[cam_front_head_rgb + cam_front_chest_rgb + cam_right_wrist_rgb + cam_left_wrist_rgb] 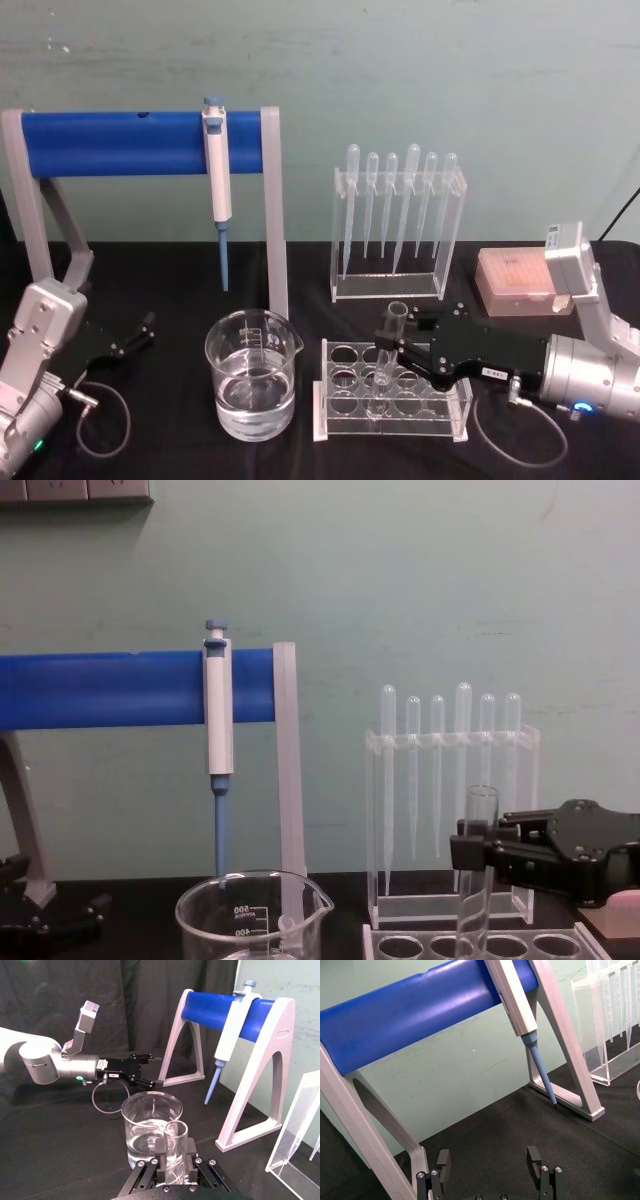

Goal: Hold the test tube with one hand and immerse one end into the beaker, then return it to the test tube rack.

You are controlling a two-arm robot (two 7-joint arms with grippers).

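The test tube (389,340) stands slightly tilted in a hole of the clear tube rack (335,412), its open rim above the rack. My right gripper (398,347) reaches in from the right and is shut on the tube's upper part. In the right wrist view its black fingers (160,1152) press both sides of the test tube (175,1146). The beaker (251,385), partly filled with clear liquid, stands just left of the rack. In the chest view the tube (478,865) rises beside the beaker (252,916). My left gripper (138,334) rests open at the far left, holding nothing.
A blue-and-white pipettor (217,180) hangs from the blue-barred stand (120,143) behind the beaker. An acrylic rack of plastic pipettes (398,222) stands behind the tube rack. A pale tip box (510,283) sits at the back right. Black cloth covers the table.
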